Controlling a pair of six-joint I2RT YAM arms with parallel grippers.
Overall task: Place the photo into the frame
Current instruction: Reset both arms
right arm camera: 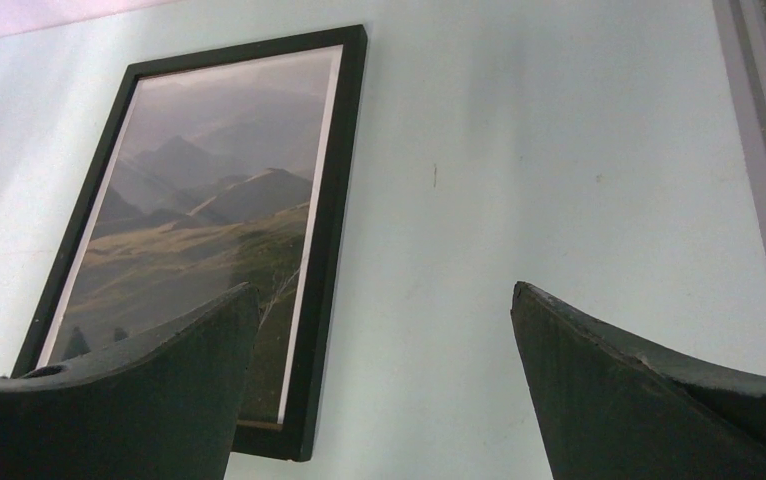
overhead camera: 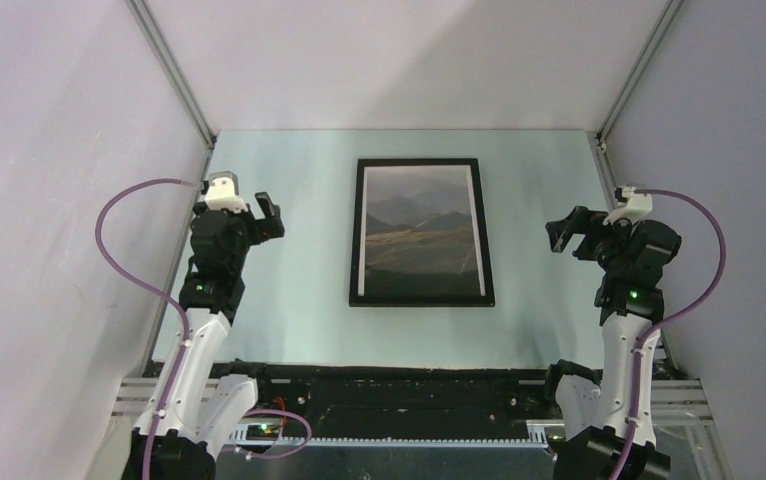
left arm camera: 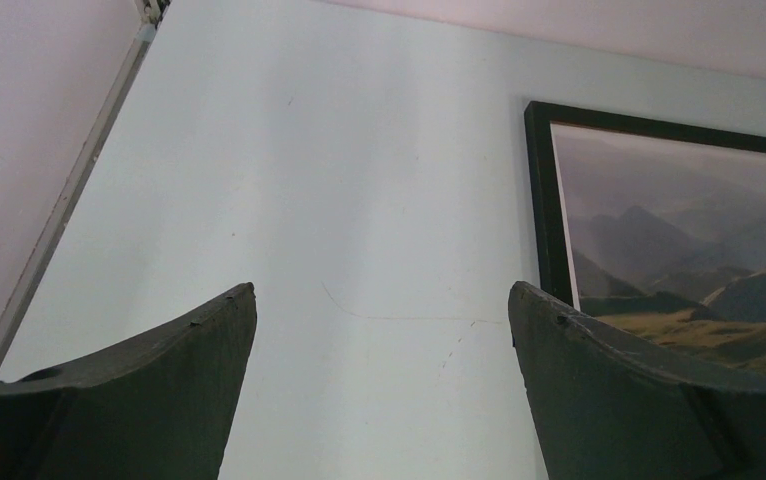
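Observation:
The frame [overhead camera: 489,235] lies flat in the middle of the table, black front side up, long side running away from me. Inside it, behind the pane, sits the photo [overhead camera: 419,232] with dark mountains, yellow-green hills and a thin white border. The left wrist view catches the frame [left arm camera: 542,200] and photo [left arm camera: 679,250] at its right edge. In the right wrist view the frame [right arm camera: 334,200] and photo [right arm camera: 209,210] lie to the left. My left gripper [overhead camera: 271,218] hangs open left of the frame, my right gripper [overhead camera: 565,230] open to its right. Neither touches anything.
The pale green table top [overhead camera: 299,300] is walled by white panels on the left, right and back. Aluminium rails [overhead camera: 174,75] run along the side edges. A purple cable [overhead camera: 119,240] loops beside the left arm, another [overhead camera: 709,250] beside the right.

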